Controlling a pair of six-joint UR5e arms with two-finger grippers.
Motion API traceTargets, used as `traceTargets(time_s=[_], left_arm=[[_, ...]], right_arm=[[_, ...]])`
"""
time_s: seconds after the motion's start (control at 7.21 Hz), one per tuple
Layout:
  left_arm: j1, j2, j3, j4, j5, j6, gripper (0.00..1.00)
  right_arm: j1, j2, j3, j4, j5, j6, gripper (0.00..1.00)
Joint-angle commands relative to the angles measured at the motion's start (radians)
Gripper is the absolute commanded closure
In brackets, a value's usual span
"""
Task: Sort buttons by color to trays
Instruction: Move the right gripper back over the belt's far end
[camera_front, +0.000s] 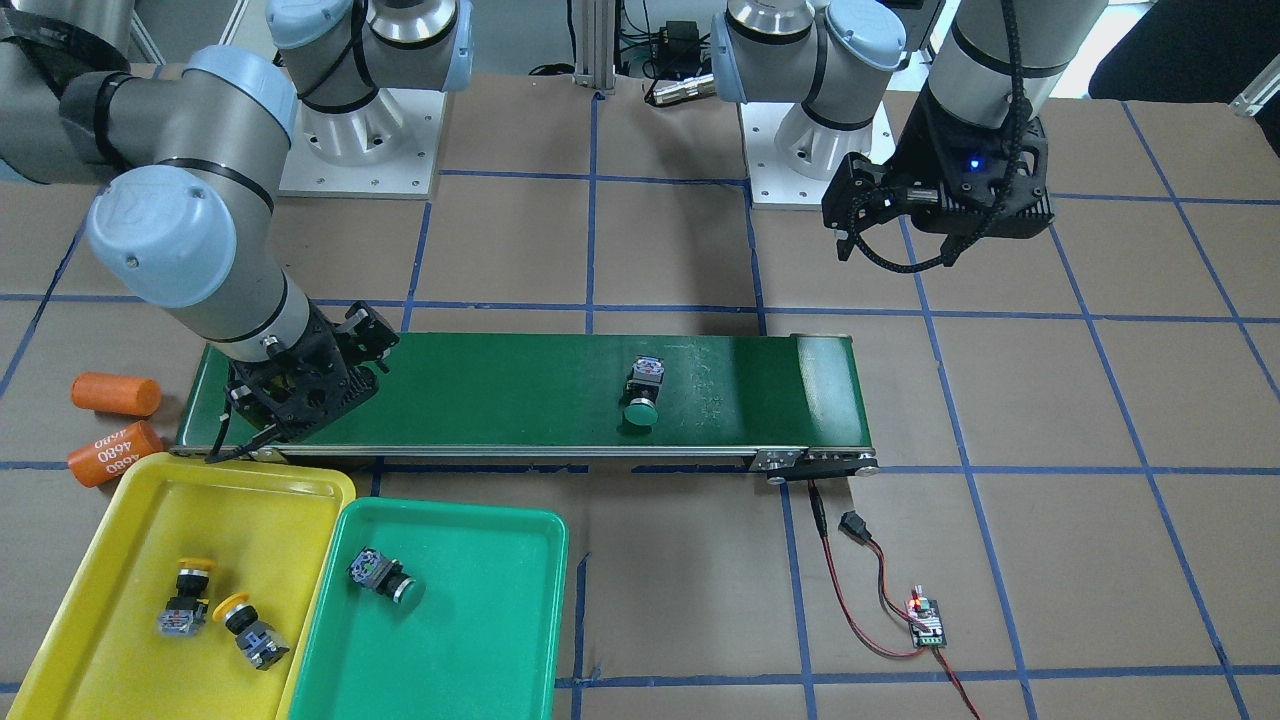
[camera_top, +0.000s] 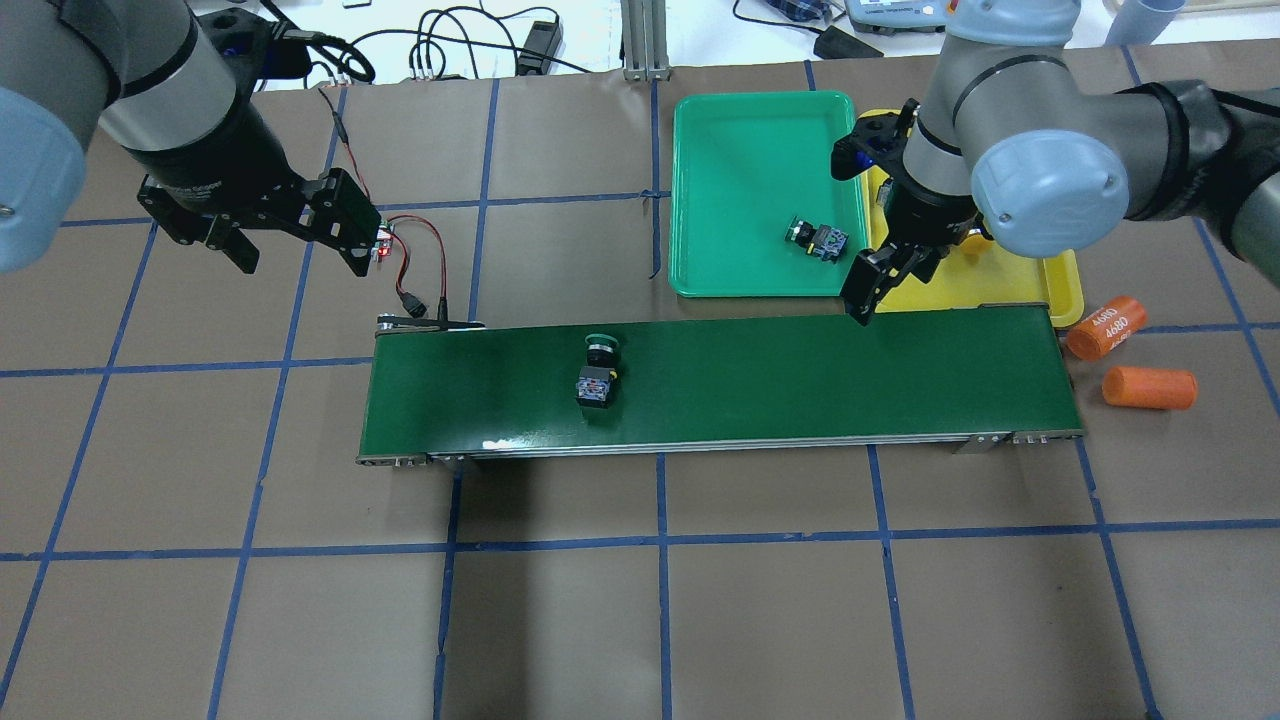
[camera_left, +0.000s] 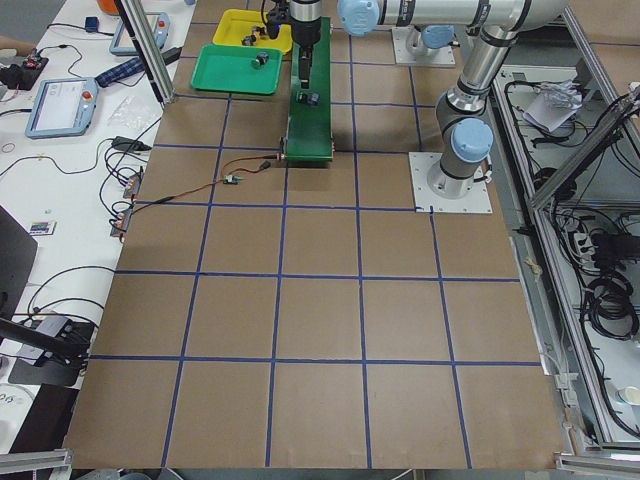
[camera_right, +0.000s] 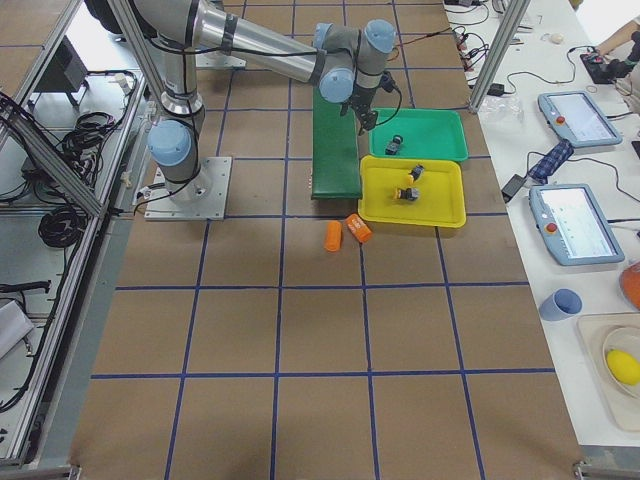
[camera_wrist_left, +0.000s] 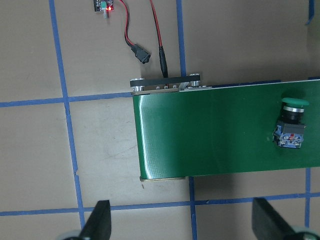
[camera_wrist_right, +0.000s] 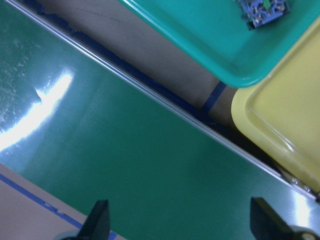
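One green button lies on its side near the middle of the conveyor belt, and shows as the green button in the left wrist view. A second green button lies in the green tray. Two yellow buttons lie in the yellow tray. My right gripper hangs open and empty over the belt's far edge, beside both trays. My left gripper hovers open and empty off the belt's other end, away from the button.
Two orange cylinders lie on the table past the belt's right end. A small circuit board with red wires sits near the belt's left end, under the left gripper. Blue tape lines grid the brown table.
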Motion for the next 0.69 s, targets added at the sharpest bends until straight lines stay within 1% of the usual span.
traceTargets(time_s=[0.0, 0.14, 0.28, 0.56], left_arm=[[0.000, 0.001, -0.003, 0.002, 0.002, 0.006, 0.00], [0.000, 0.002, -0.003, 0.001, 0.002, 0.010, 0.00], [0.000, 0.004, -0.003, -0.001, 0.005, 0.013, 0.00], [0.000, -0.001, -0.003, 0.002, 0.000, 0.012, 0.00]], right_arm=[[0.000, -0.033, 0.056, 0.001, -0.011, 0.251, 0.00], [0.000, -0.033, 0.070, 0.002, -0.016, 0.364, 0.00], [0.000, -0.032, 0.077, 0.002, -0.014, 0.430, 0.00], [0.000, -0.015, 0.063, -0.013, -0.017, 0.436, 0.00]])
